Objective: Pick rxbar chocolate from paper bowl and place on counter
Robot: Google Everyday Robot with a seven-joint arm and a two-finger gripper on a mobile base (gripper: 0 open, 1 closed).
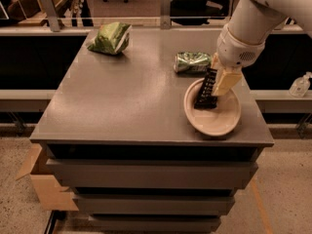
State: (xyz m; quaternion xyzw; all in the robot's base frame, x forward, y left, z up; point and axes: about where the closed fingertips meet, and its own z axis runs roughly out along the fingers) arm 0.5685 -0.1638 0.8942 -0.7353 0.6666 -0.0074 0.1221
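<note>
The rxbar chocolate [205, 89] stands steeply tilted, its lower end resting inside the paper bowl [214, 128] and its upper end raised. At far left, a cardboard box [41, 189] sits on the floor beside the drawer fronts [146, 172]. On the grey table [131, 101], a green chip bag [109, 38] lies near the back left corner. Further right, a green can [192, 62] lies on its side just behind the bowl. The claw [215, 86] reaches down over the bowl, clamped on the bar. A clear bottle [300, 86] stands beyond the table's right edge.
</note>
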